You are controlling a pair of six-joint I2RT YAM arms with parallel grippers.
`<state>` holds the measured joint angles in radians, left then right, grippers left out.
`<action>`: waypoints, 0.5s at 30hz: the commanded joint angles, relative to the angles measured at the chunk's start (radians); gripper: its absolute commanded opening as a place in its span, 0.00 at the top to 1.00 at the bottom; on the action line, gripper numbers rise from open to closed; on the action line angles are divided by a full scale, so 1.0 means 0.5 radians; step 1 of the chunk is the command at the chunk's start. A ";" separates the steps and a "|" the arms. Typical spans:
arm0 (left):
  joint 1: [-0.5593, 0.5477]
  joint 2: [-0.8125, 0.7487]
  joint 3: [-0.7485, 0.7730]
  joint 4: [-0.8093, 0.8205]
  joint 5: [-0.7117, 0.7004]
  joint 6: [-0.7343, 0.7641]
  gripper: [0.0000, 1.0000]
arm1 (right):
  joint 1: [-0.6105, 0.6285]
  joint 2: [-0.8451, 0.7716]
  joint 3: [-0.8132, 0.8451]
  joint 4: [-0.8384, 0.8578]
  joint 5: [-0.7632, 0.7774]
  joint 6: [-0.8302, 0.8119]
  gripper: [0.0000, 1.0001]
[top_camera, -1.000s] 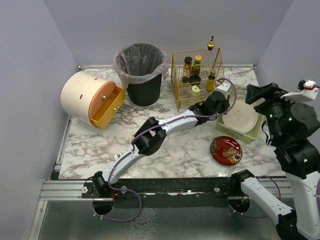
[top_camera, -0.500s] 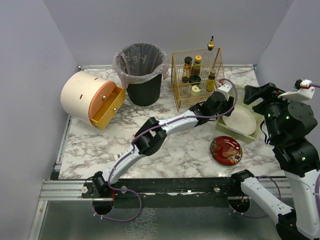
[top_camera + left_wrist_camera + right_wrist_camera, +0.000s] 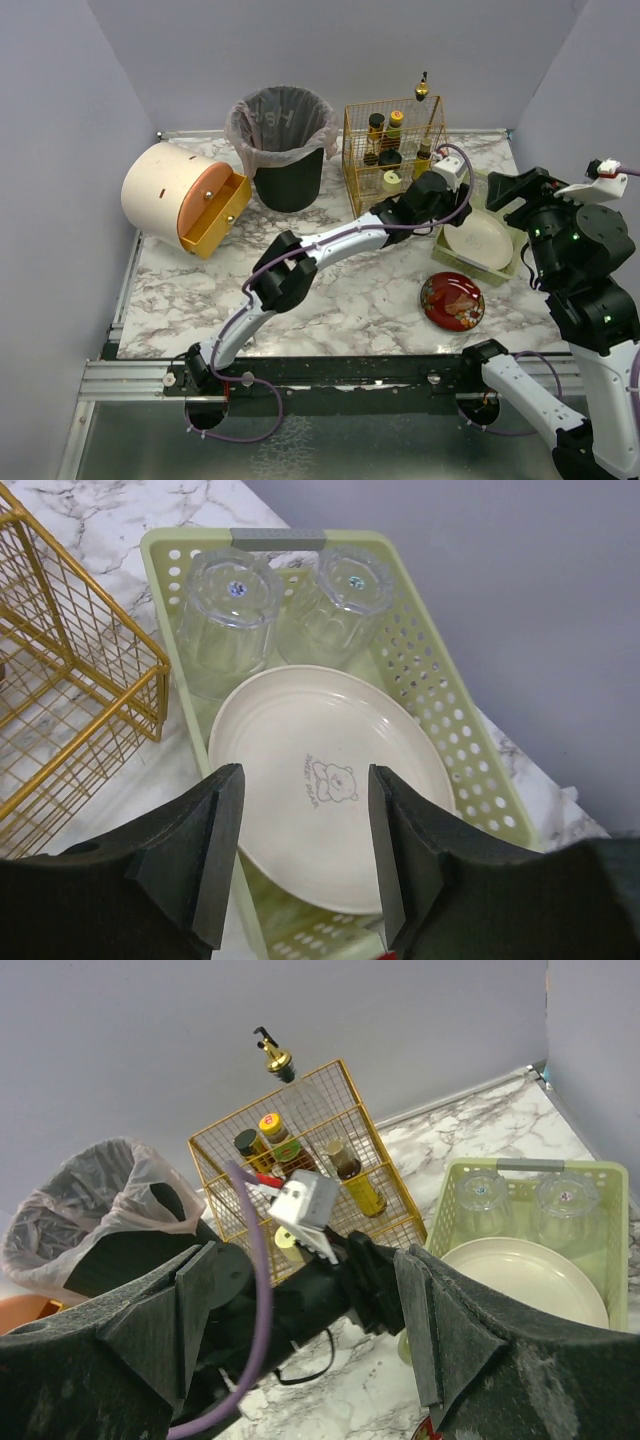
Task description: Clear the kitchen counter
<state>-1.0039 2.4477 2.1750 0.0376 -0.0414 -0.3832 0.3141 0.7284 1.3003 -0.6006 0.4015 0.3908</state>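
Observation:
The kitchen counter [image 3: 350, 300] is white marble with grey veins. A red patterned plate [image 3: 451, 301] lies on it near the front right. A cream plate [image 3: 330, 780] with a bear print lies in the green perforated basket [image 3: 455, 730], in front of two upturned clear glasses [image 3: 232, 610]. My left gripper [image 3: 305, 855] hovers open just above the plate's near rim, holding nothing. My right gripper [image 3: 310, 1320] hangs open high over the counter's right side, looking down on the left arm [image 3: 300, 1305], with nothing between its fingers.
A gold wire rack [image 3: 393, 155] of bottles stands just left of the basket. A black bin [image 3: 283, 150] with a plastic liner is behind centre. A cream cylinder with an open orange drawer [image 3: 180, 195] sits at the back left.
My left gripper has opened and let the cream plate settle flat in the green basket, then drawn back and up a little. The right arm has barely moved.

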 commanded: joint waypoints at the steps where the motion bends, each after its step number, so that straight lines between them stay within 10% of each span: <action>1: -0.017 -0.395 -0.292 0.084 0.061 -0.055 0.42 | 0.000 -0.054 -0.023 0.019 -0.052 -0.067 0.22; 15: -0.023 -1.251 -1.820 0.532 0.080 -0.792 0.39 | -0.002 -0.081 -0.073 0.020 -0.056 -0.070 0.22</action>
<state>-1.0058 1.8648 1.4220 0.2520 -0.0330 -0.6136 0.3141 0.7044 1.2770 -0.5995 0.3943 0.3653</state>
